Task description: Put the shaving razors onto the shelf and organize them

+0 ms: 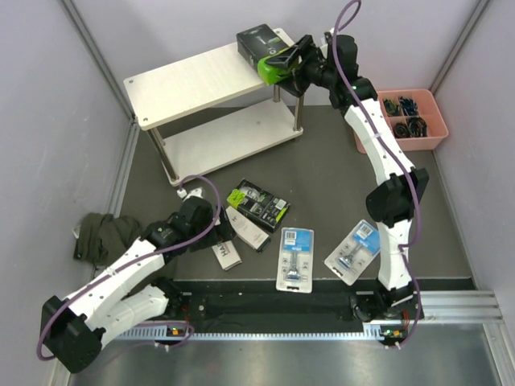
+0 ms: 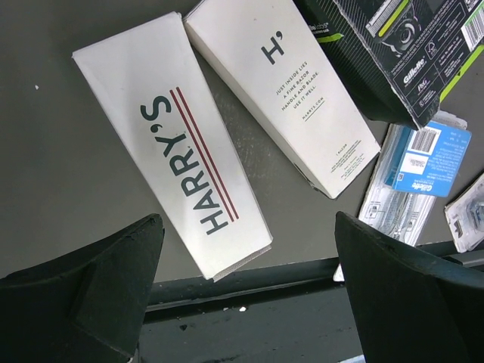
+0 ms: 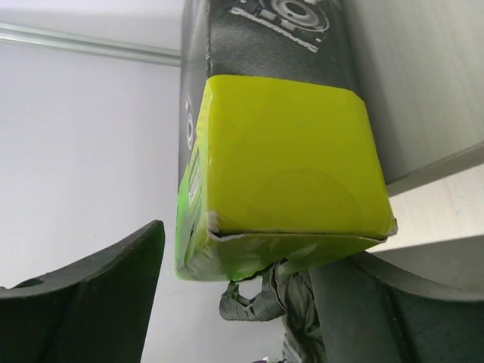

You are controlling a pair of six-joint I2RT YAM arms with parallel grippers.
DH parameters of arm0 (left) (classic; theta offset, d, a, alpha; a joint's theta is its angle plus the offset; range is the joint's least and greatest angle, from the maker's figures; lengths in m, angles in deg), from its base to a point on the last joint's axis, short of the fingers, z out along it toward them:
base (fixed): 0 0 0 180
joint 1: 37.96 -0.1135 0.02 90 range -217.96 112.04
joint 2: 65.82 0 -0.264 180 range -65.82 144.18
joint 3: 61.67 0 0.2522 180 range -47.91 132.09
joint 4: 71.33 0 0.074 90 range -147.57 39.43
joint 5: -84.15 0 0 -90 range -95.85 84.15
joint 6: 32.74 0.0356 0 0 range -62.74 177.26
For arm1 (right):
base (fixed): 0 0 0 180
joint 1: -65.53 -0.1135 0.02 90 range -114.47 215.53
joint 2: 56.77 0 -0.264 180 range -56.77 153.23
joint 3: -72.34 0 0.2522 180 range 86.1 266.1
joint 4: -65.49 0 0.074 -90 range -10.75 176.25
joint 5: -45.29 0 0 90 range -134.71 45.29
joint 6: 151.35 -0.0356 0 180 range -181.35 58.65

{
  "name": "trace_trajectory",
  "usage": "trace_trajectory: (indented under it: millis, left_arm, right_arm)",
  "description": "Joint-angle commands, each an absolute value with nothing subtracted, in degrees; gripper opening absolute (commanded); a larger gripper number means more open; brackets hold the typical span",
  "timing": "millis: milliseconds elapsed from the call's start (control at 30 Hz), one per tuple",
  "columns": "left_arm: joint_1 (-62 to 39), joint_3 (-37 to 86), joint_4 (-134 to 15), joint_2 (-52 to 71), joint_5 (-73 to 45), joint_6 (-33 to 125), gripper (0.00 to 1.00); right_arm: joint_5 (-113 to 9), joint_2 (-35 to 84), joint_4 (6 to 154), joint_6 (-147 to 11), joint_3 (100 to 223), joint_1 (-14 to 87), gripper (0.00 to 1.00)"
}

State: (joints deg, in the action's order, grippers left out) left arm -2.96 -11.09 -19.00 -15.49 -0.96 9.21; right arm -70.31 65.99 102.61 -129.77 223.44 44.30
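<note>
A black-and-lime razor pack point(image 1: 265, 50) lies at the far right corner of the shelf point(image 1: 189, 80) top, its lime end between the parted fingers of the right gripper point(image 3: 253, 249), one finger clear of it, while the left gripper point(image 2: 248, 221) hovers wide open over two white Harry's boxes point(image 2: 174, 151).

Lab cell: plain panel walls point(image 1: 48, 96)
</note>
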Motion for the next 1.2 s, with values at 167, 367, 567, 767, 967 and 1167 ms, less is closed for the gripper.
trace_trajectory:
  millis: [167, 367, 567, 767, 967, 1167]
  left_arm:
    - [-3.1, -12.1, -22.4, -16.3, -3.3, 8.6, 0.99]
    - [-3.1, -12.7, -22.8, -15.3, -5.0, 8.2, 0.99]
    - [-3.2, -13.0, -24.0, -14.1, -5.6, 8.1, 0.99]
    - [-3.1, -13.0, -24.3, -13.4, -5.6, 8.2, 0.99]
    - [-3.1, -13.3, -24.5, -13.3, -5.6, 8.1, 0.99]
    - [-3.1, -13.0, -24.5, -13.1, -5.6, 8.3, 0.99]
  right_arm:
    - [-75.0, 63.2, 108.3, -126.1, 225.8, 45.3, 0.81]
    - [-75.6, 60.2, 105.1, -126.5, 222.6, 45.8, 0.83]
    - [-74.7, 57.2, 104.0, -125.9, 218.6, 46.2, 0.55]
    - [-75.8, 59.5, 101.2, -127.4, 218.6, 46.8, 0.38]
    - [-76.2, 62.2, 99.7, -128.6, 220.7, 47.1, 0.34]
    - [-76.8, 64.3, 96.8, -130.3, 221.6, 48.0, 0.34]
